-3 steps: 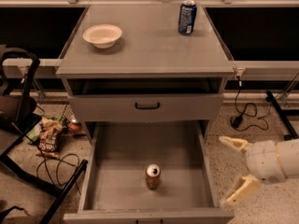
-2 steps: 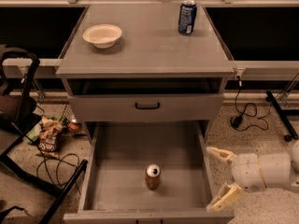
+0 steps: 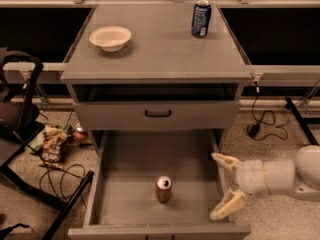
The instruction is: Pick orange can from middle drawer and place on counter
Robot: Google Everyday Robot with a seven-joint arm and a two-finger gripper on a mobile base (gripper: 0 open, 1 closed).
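Observation:
The orange can (image 3: 163,188) stands upright on the bare floor of the open middle drawer (image 3: 125,184), near its front. My gripper (image 3: 223,186) is open and empty, over the drawer's right wall, a short way right of the can at about its height. One finger (image 3: 224,161) points up-left, the other (image 3: 227,205) down-left. The white arm comes in from the right edge. The grey counter (image 3: 160,49) is the cabinet's top, above and behind the drawer.
A white bowl (image 3: 110,37) sits on the counter's left, a dark blue can (image 3: 201,18) at its back right. A shut drawer front with a black handle (image 3: 158,113) is above the open drawer. A black frame, cables and snack bags lie on the floor at left.
My gripper has moved left, from the floor right of the cabinet to over the drawer's right wall, closer to the can. The can has not moved.

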